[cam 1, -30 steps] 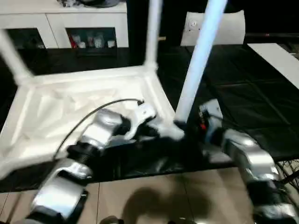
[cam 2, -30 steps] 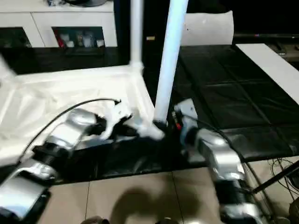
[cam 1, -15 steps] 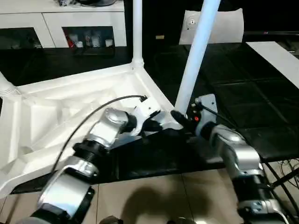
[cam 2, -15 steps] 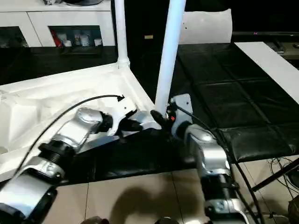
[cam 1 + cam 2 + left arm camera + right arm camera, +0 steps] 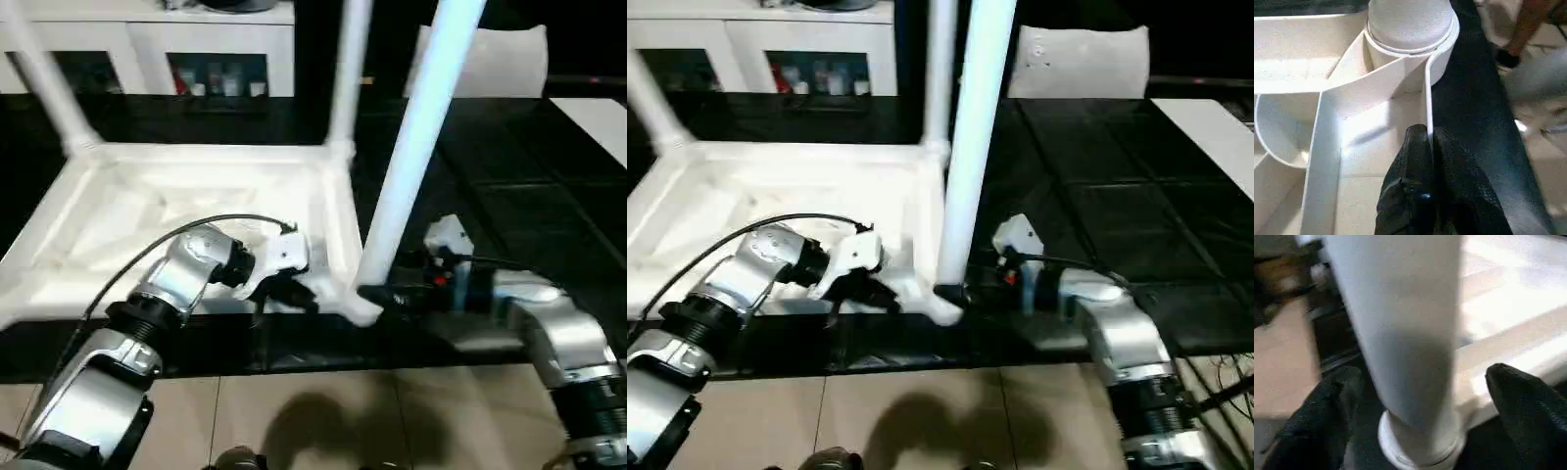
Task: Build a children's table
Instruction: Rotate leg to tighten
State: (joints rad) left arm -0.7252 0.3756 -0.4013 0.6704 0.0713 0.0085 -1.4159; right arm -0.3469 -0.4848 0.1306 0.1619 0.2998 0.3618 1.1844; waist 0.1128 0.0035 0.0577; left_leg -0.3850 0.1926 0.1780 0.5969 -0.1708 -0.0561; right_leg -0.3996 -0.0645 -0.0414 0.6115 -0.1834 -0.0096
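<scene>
- Upturned tabletop [image 5: 147, 211] lies on the dark mat [image 5: 549, 206], legs upright in its corners.
- Left gripper [image 5: 1427, 142] pinches the tabletop's rim.
- Right gripper [image 5: 1415, 401], spread wide, straddles the nearest leg [image 5: 411, 157] without touching.

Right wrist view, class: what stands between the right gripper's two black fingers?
The near leg stands between the fingers, seated in the tabletop's corner socket. Both fingers stand clear of it, jaws open, as the right wrist view shows.
</scene>
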